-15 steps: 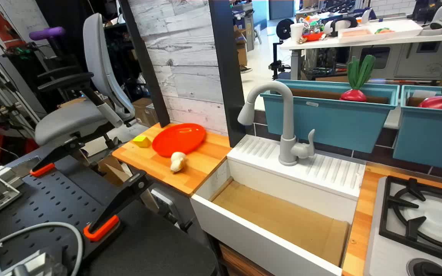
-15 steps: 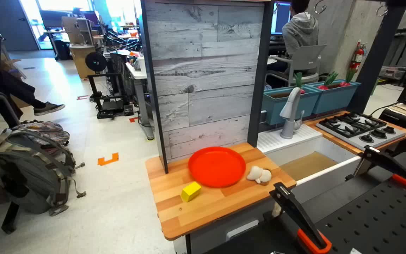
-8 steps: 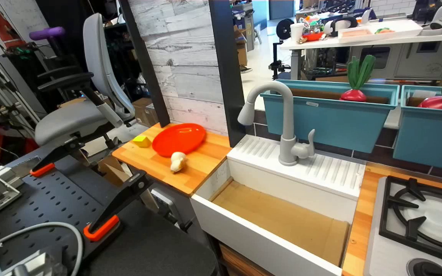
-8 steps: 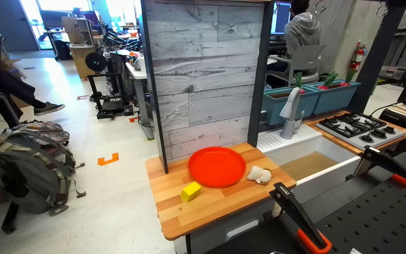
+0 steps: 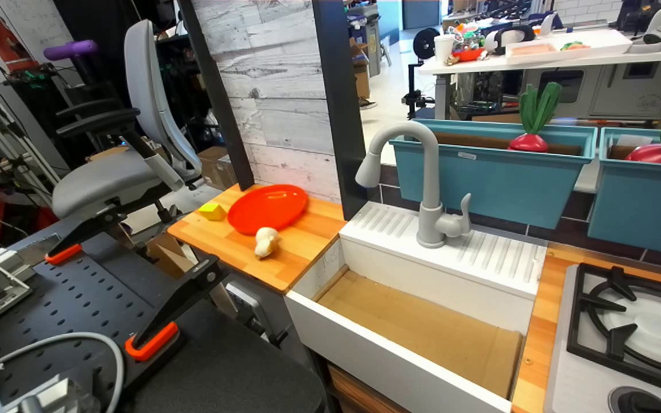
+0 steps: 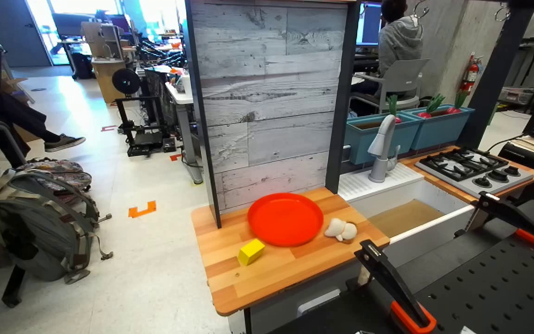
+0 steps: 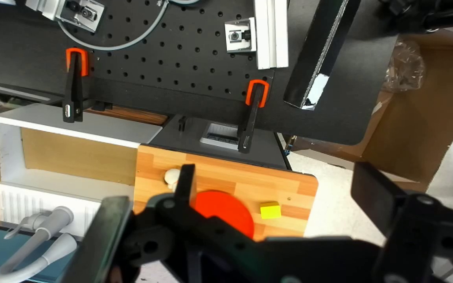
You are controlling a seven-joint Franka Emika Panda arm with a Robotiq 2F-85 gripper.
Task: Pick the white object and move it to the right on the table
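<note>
Sm. cream-wht lump (image 6: 341, 229), two rounded lobes joined, lies on the wooden countertop slab (image 6: 276, 273); in an exterior view it's toward the slab's R end, set in a bit from the edge. Wrist view: twd a slab corner, partly hidden. Slab: lt-brown, lighter/darker strips, flat, thick edge, some corners rounded.

There's a yellow block (image 6: 251, 252) near the red-orange plate (image 6: 285, 219), a grey faucet (image 5: 431, 178) at the white sink (image 5: 388, 370), and over there a backpack (image 6: 47, 227) on the floor (image 6: 130, 260)
</note>
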